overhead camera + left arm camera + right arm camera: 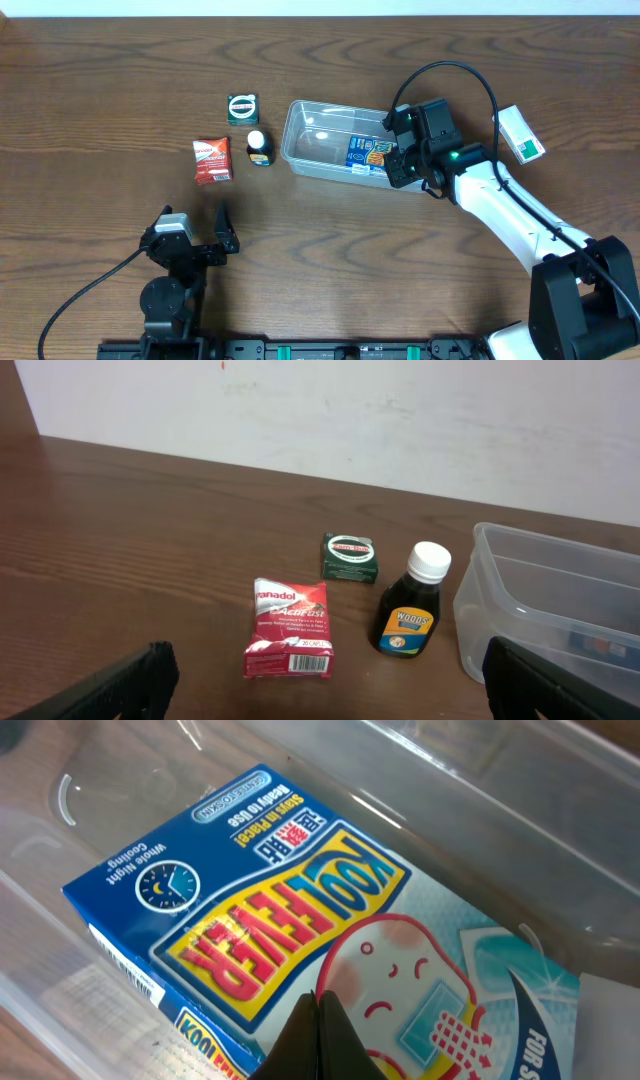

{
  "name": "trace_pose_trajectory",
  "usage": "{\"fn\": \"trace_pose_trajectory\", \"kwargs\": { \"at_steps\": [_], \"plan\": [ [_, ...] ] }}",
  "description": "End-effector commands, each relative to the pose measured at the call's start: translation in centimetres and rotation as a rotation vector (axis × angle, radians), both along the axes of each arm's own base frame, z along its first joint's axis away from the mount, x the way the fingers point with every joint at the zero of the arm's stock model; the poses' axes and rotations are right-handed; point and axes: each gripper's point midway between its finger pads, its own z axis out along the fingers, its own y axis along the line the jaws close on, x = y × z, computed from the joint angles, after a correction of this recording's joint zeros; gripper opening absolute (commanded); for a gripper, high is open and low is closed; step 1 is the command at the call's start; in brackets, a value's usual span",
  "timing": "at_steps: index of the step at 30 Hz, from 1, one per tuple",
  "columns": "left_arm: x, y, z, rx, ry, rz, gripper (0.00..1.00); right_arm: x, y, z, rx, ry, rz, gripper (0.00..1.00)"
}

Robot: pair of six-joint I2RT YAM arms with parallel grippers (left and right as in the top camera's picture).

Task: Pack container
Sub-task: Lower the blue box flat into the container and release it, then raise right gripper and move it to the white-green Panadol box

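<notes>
Where right pincer point(320, 1012) hangs, clear rimmed container point(318, 140), blue box point(368, 152) inside.

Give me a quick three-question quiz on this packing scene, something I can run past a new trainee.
1. True or false: the Kool Fever box lies inside the container.
2. Which item stands nearest the container's left end? A) Woods bottle B) Panadol pack C) green tin
3. How many loose items sit on the table outside the container?

Key: 1 true; 2 A; 3 four.
</notes>
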Motion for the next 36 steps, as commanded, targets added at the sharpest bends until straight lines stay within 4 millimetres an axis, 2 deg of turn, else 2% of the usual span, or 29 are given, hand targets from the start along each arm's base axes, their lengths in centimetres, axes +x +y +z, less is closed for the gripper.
{"fn": "trace_pose_trajectory", "kwargs": {
  "at_steps": [1,6,11,15,19,22,27,36],
  "plan": [
    [0.0,-0.1,-1.7,0.012,0.037,-0.012,0.98,0.5,0.7,1.0,0.029,0.006,0.004,0.01],
    [0.0,-0.1,-1.7,0.012,0.037,-0.012,0.98,-0.5,1.3,2.7,0.056,0.083,0.022,0.01],
    [0.0,-0.1,-1.7,0.012,0.037,-0.012,0.98,-1.3,1.1,5.0,0.038,0.142,0.022,0.01],
    [0.0,-0.1,-1.7,0.012,0.037,-0.012,0.98,-1.6,0.7,5.8,0.032,0.165,0.012,0.02],
    [0.0,-0.1,-1.7,0.012,0.037,-0.012,0.98,-1.4,-0.9,6.6,0.044,0.207,-0.076,0.04],
    [0.0,-0.1,-1.7,0.012,0.037,-0.012,0.98,-0.9,-2.9,7.3,0.048,0.22,-0.139,0.04],
    [0.0,-0.1,-1.7,0.012,0.037,-0.012,0.98,0.2,-5.0,7.4,0.073,0.207,-0.169,0.01],
    [0.0,-0.1,-1.7,0.012,0.037,-0.012,0.98,2.1,-5.2,5.5,0.048,0.189,-0.151,0.01]
  ]
}}
